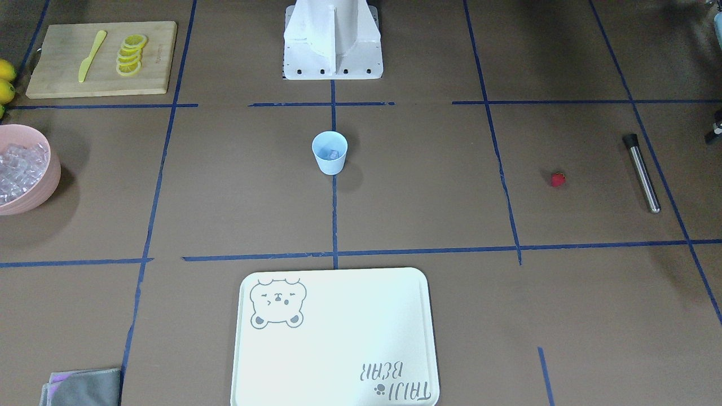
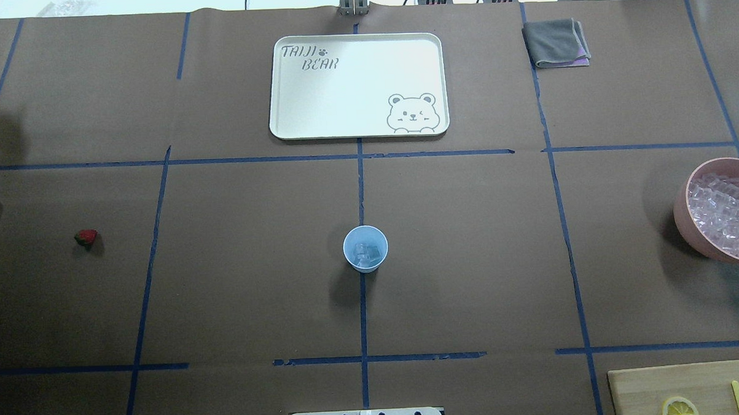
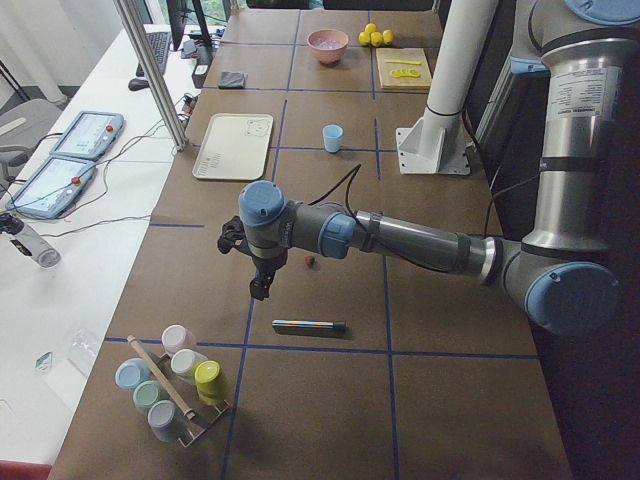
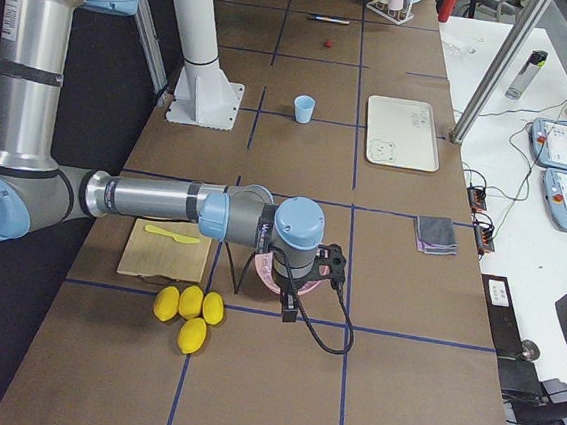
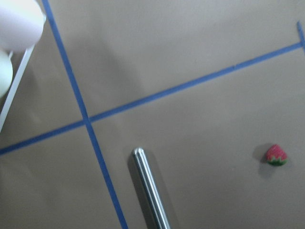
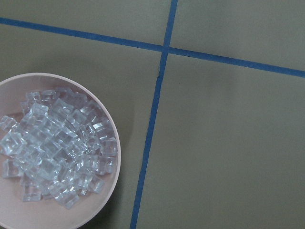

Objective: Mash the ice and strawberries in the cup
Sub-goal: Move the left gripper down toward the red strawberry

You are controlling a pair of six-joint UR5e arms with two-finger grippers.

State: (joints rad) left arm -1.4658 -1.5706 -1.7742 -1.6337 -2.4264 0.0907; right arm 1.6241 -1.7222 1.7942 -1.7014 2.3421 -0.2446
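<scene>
The pale blue cup (image 2: 365, 249) stands upright at the table's centre with a few ice cubes (image 2: 366, 253) inside. More ice (image 6: 57, 152) fills the pink bowl (image 2: 683, 212) at the robot's right. The red strawberry (image 1: 558, 179) lies alone on the robot's left side, also in the left wrist view (image 5: 276, 155). My left gripper (image 3: 259, 290) hangs above the table near the strawberry (image 3: 309, 261); it shows only in this side view, and it is open. My right gripper (image 4: 288, 313) hovers by the pink bowl, and it is open too.
A steel rod with a black end (image 1: 642, 172) lies beyond the strawberry. A white bear tray (image 2: 279, 88) and grey cloth (image 2: 556, 42) sit at the far edge. A board (image 1: 56, 79) carries lemon slices and a yellow knife; whole lemons (image 4: 189, 309) lie nearby. A rack of pastel cups (image 3: 175, 385) stands at the left end.
</scene>
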